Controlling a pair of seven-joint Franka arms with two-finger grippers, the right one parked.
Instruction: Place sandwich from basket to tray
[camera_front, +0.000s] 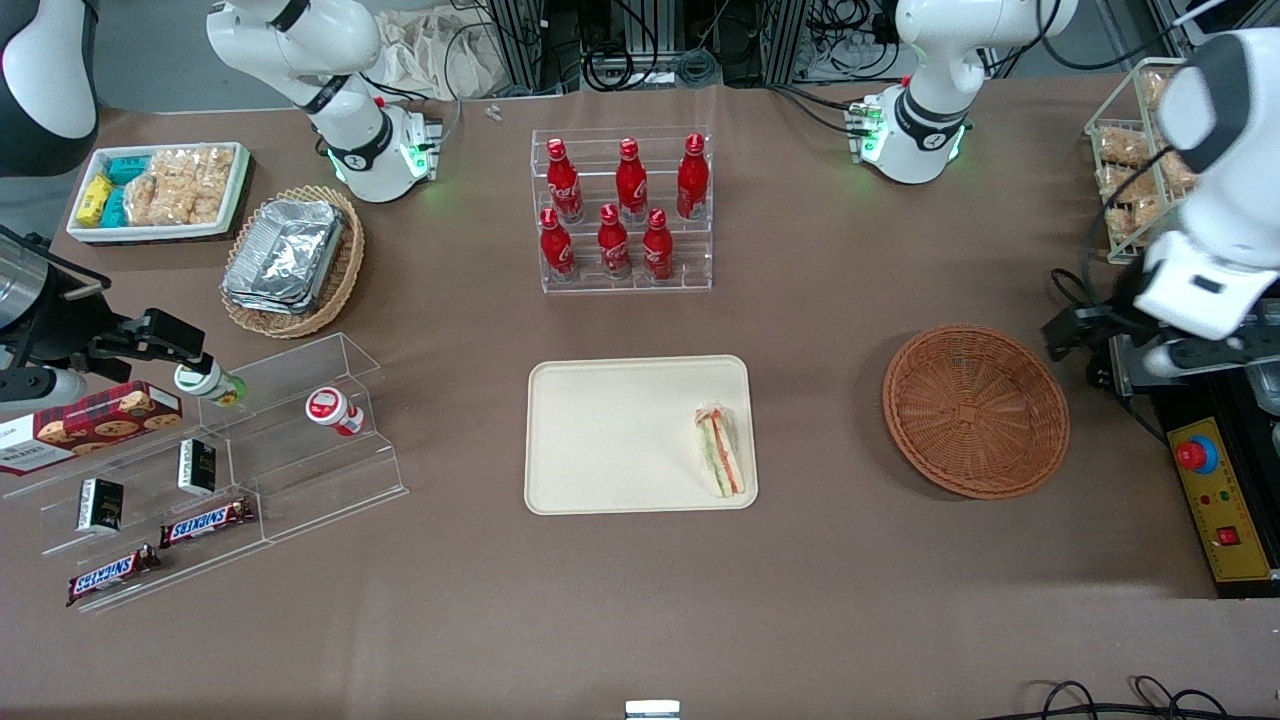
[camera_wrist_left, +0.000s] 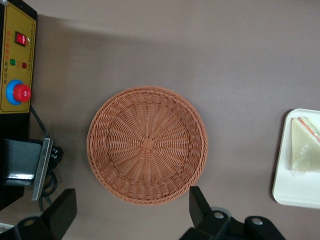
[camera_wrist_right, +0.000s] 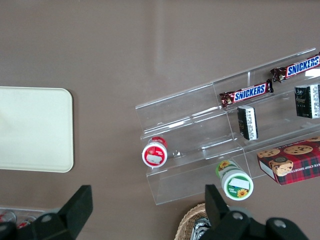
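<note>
The sandwich (camera_front: 722, 452), a white-bread wedge with red and green filling, lies on the cream tray (camera_front: 610, 440) near the tray's edge closest to the basket. The same sandwich (camera_wrist_left: 306, 145) and a corner of the tray (camera_wrist_left: 295, 192) also show in the left wrist view. The round reddish-brown wicker basket (camera_front: 975, 410) stands empty beside the tray, toward the working arm's end of the table. My gripper (camera_front: 1075, 335) hangs above the table just off the basket's rim, at the working arm's end. Seen from the wrist, the gripper (camera_wrist_left: 132, 212) is open with nothing between its fingers, and the basket (camera_wrist_left: 147, 145) lies below it.
A yellow control box with a red stop button (camera_front: 1215, 500) sits next to the basket. A rack of red bottles (camera_front: 625, 210) stands farther from the camera than the tray. A tan basket of foil trays (camera_front: 292, 262), a white snack bin (camera_front: 160, 190) and a clear snack shelf (camera_front: 200, 470) lie toward the parked arm's end.
</note>
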